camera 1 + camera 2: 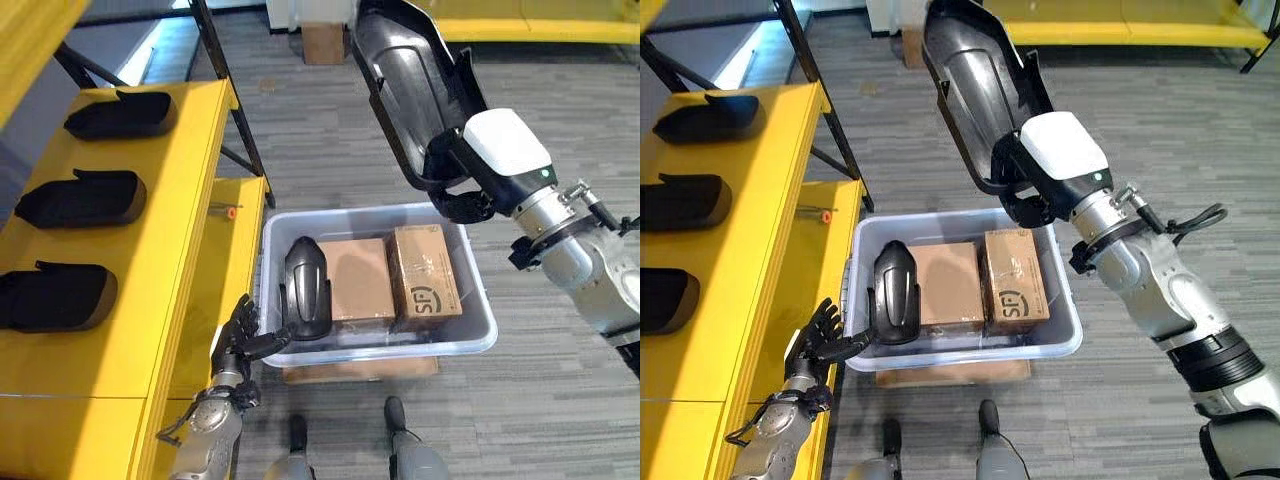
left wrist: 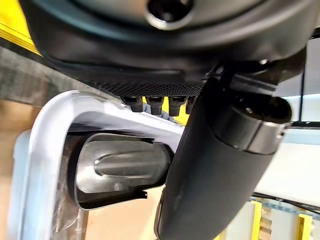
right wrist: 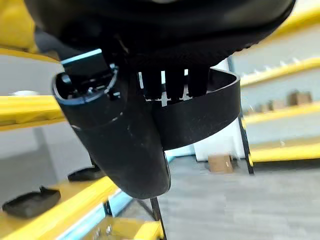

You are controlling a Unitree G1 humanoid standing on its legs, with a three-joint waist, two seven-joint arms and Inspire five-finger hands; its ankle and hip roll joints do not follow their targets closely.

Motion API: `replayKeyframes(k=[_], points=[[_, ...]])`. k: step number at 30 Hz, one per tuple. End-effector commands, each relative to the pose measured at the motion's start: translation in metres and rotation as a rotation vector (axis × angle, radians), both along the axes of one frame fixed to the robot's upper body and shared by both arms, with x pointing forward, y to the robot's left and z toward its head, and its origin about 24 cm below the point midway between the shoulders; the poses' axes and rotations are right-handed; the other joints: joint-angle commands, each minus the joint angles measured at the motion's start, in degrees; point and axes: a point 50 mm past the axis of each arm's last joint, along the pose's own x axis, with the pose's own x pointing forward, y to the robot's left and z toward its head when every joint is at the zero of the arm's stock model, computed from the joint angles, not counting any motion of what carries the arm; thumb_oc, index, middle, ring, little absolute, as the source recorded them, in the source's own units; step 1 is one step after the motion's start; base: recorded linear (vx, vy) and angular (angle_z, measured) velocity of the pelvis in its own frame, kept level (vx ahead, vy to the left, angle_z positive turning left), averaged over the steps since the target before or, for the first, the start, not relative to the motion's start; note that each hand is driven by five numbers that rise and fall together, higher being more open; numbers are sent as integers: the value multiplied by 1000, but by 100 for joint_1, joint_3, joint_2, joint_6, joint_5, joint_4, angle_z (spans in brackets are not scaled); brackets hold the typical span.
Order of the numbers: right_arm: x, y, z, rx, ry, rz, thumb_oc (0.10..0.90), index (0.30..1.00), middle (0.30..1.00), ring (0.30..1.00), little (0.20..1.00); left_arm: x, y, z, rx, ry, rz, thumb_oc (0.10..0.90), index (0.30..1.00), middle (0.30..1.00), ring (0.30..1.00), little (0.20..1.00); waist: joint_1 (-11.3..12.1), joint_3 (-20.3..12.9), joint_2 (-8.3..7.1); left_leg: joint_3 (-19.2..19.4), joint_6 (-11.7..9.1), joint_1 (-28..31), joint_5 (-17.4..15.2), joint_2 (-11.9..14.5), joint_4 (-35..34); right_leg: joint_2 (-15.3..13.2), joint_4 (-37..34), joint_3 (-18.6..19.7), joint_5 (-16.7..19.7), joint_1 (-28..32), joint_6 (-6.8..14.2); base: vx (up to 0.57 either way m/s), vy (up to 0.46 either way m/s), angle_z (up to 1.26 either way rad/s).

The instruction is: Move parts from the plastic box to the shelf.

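Observation:
My right hand is shut on a large black moulded part and holds it high above the grey plastic box. Its fingers hook over the part's edge and the thumb presses from the other side. A second black part stands inside the box at its left end. My left hand is at the box's front-left corner, fingers spread and straight, thumb lying across the rim close to that part. The yellow shelf runs along the left.
Three black parts lie in a row on the shelf. Two cardboard cartons take up the rest of the box. A small orange item lies on the shelf's lower level. A carton stands far back.

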Motion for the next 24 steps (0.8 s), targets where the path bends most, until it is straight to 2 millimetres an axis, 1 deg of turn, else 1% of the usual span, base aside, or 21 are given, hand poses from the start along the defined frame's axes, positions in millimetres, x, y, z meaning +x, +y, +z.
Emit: replayKeyframes(k=[1, 2, 4, 5, 6, 7, 8, 9, 11, 12, 13, 14, 15, 16, 17, 18, 19, 20, 21, 22, 24], points=[[-4, 31, 23, 103, -83, 175, 400, 300, 300, 300, 300, 2, 15, 13, 63, -60, -18, 900, 1000, 1000, 1000, 1000, 145, -881, -212, -34, -245, -192, -34, 314, 474, -326, 846, -61, -1233, 367, 302, -146, -226, 10], [-1, 33, 30, 99, -85, 175, 400, 300, 300, 300, 300, 2, 16, 12, 60, -55, -12, 900, 1000, 1000, 1000, 1000, 187, -832, -160, -124, -304, -239, 117, 387, 516, -220, 940, -96, -1339, 372, 210, -157, -222, 12], [4, 36, 34, 142, -86, 183, 400, 300, 300, 300, 300, 1, 15, 10, 45, -50, 5, 900, 1000, 1000, 1000, 1000, 221, -753, -72, -221, -355, -287, 297, 485, 536, -87, 1072, -148, -1443, 356, 100, -114, -143, 20], [4, 37, 35, 141, -86, 184, 400, 300, 300, 300, 300, 2, 16, 10, 45, -50, 6, 900, 1000, 1000, 1000, 1000, 210, -748, -64, -230, -361, -288, 301, 492, 535, -80, 1084, -155, -1449, 352, 94, -133, -176, 34], [6, 43, 40, 156, -96, 200, 400, 300, 300, 300, 300, 0, 16, 11, 38, -52, 16, 900, 1000, 1000, 1000, 1000, 267, -625, 10, -334, -395, -337, 488, 596, 565, 70, 1248, -223, -1559, 301, -17, -96, -135, 33], [6, 43, 40, 156, -97, 201, 400, 300, 300, 300, 300, 0, 16, 11, 37, -52, 17, 900, 1000, 1000, 1000, 1000, 263, -624, 12, -337, -395, -338, 488, 597, 565, 71, 1250, -225, -1560, 301, -18, -215, -260, 29], [6, 50, 48, 164, -119, 230, 400, 300, 300, 300, 300, -4, 19, 9, 38, -43, 32, 900, 1000, 1000, 1000, 1000, 360, -476, 108, -459, -465, -421, 790, 714, 553, 217, 1379, -299, -1628, 209, -107, -191, -207, 17], [6, 53, 51, 165, -129, 237, 400, 300, 300, 300, 300, -5, 20, 9, 40, -44, 39, 900, 1000, 1000, 1000, 1000, 390, -396, 165, -535, -528, -492, 1007, 781, 494, 290, 1403, -334, -1648, 157, -150, -268, -263, 15], [5, 57, 58, 147, -150, 249, 400, 300, 300, 300, 300, -8, 23, 7, 40, -35, 50, 900, 1000, 1000, 1000, 1000, 475, -261, 255, -653, -644, -669, 1481, 862, 229, 356, 1415, -496, -1643, 16, -200, -194, -145, 27], [5, 58, 58, 145, -150, 250, 400, 300, 300, 300, 300, -7, 22, 7, 39, -35, 51, 900, 1000, 1000, 1000, 1000, 449, -267, 265, -675, -650, -677, 1513, 864, 194, 360, 1417, -519, -1643, 6, -204, -334, -201, 61], [4, 58, 63, 148, -169, 252, 400, 300, 300, 300, 300, -5, 25, 9, 45, -45, 56, 900, 1000, 1000, 1000, 1000, 530, -116, 168, -520, -575, -909, 1562, 643, 293, 171, 1344, -750, -1560, -161, -233, -359, -231, 68], [4, 58, 61, 150, -168, 254, 400, 300, 300, 300, 300, -4, 24, 10, 47, -51, 50, 900, 1000, 1000, 1000, 1000, 503, -124, 100, -352, -509, -870, 1323, 567, 623, 82, 1228, -835, -1440, -243, -228, -364, -226, 97], [4, 58, 61, 151, -168, 254, 400, 300, 300, 300, 300, -4, 25, 10, 48, -51, 50, 900, 1000, 1000, 1000, 1000, 504, -134, 102, -357, -503, -902, 1320, 568, 647, 85, 1210, -837, -1416, -254, -226, -205, -151, 130], [4, 58, 58, 148, -162, 252, 400, 300, 300, 300, 300, -4, 24, 10, 44, -54, 46, 900, 1000, 1000, 1000, 1000, 481, -169, 42, -228, -430, -858, 1028, 491, 990, -7, 1114, -938, -1317, -333, -220, -189, -167, 123], [3, 58, 56, 149, -164, 256, 400, 300, 300, 300, 300, -3, 22, 12, 35, -69, 40, 900, 1000, 1000, 1000, 1000, 436, -190, -28, -50, -335, -809, 632, 407, 1560, -105, 1010, -1053, -1196, -406, -227, -237, -204, 85], [2, 59, 56, 145, -171, 255, 400, 300, 300, 300, 300, -2, 20, 14, 28, -80, 30, 900, 1000, 1000, 1000, 1000, 402, -221, -31, 63, -302, -693, 391, 371, 1703, -137, 961, -1146, -1165, -441, -221, -174, -158, 44], [1, 60, 55, 148, -175, 260, 400, 300, 300, 300, 300, 0, 17, 15, 19, -89, 20, 900, 1000, 1000, 1000, 1000, 353, -246, -12, 186, -286, -546, 237, 376, 1810, -148, 951, -1237, -1146, -465, -215, -116, -92, 60], [1, 60, 55, 153, -180, 259, 400, 300, 300, 300, 300, 3, 13, 18, 15, -101, 6, 900, 1000, 1000, 1000, 1000, 281, -283, 32, 350, -279, -337, 154, 430, 1938, -170, 966, -1379, -1121, -498, -223, -112, -64, 114], [0, 59, 56, 156, -191, 252, 400, 300, 300, 300, 300, 5, 10, 20, 10, -111, -6, 900, 1000, 1000, 1000, 1000, 191, -313, 100, 510, -277, -135, 128, 489, 1899, -197, 1017, -1534, -1124, -543, -225, -179, -1, 129], [-2, 55, 59, 164, -219, 239, 400, 300, 300, 300, 300, 12, 4, 25, 6, -134, -33, 900, 1000, 1000, 1000, 1000, -10, -363, 267, 909, -348, 290, 135, 727, 1793, -318, 1246, -1893, -1169, -728, -213, -210, 74, 149], [-2, 47, 61, 172, -244, 203, 400, 300, 300, 300, 300, 17, -2, 28, -1, -150, -59, 900, 1000, 1000, 1000, 1000, -179, -387, 453, 1146, -447, 608, 213, 889, 1460, -570, 1611, -2201, -1154, -1001, -156, -179, 153, 139]])
